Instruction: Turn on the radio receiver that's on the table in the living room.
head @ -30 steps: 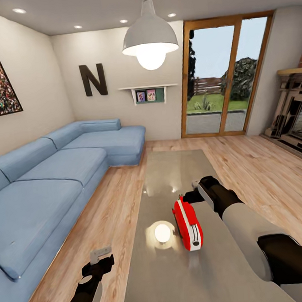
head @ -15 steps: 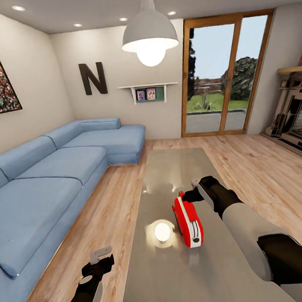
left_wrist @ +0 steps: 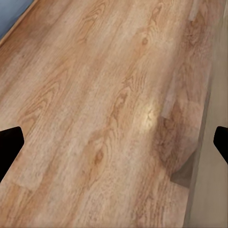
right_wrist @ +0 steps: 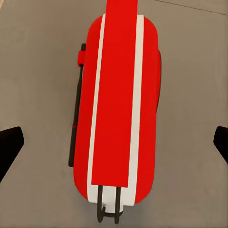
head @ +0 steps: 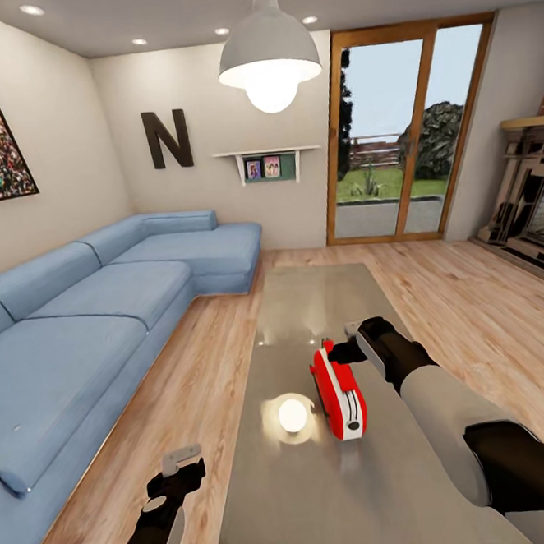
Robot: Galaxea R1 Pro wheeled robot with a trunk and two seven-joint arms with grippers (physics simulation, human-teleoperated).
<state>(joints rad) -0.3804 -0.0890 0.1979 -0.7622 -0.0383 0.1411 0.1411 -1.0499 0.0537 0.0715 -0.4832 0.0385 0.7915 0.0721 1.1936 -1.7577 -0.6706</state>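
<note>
The red radio receiver (head: pixel 339 400) lies lengthwise on the glossy grey table (head: pixel 308 302), a white end face towards me. My right gripper (head: pixel 342 352) hovers at the radio's far end. In the right wrist view the radio receiver (right_wrist: pixel 118 109) shows its red body, white stripes, a thin dark handle along one side and thin dark loops at one end. The dark fingertips (right_wrist: pixel 10 147) stand wide apart on either side of it, open and clear of it. My left gripper (head: pixel 179 470) hangs open over the wood floor beside the table's left edge.
A long blue L-shaped sofa (head: pixel 78 322) runs along the left wall. A white pendant lamp (head: pixel 269 54) hangs over the table, its reflection next to the radio. Glass doors (head: pixel 404 128) are at the back, a fireplace (head: pixel 538 199) at the right. Wood floor (left_wrist: pixel 95 118) surrounds the table.
The whole picture has shifted slightly as the camera moved. The right gripper stays at the radio's far end and the left gripper has not moved.
</note>
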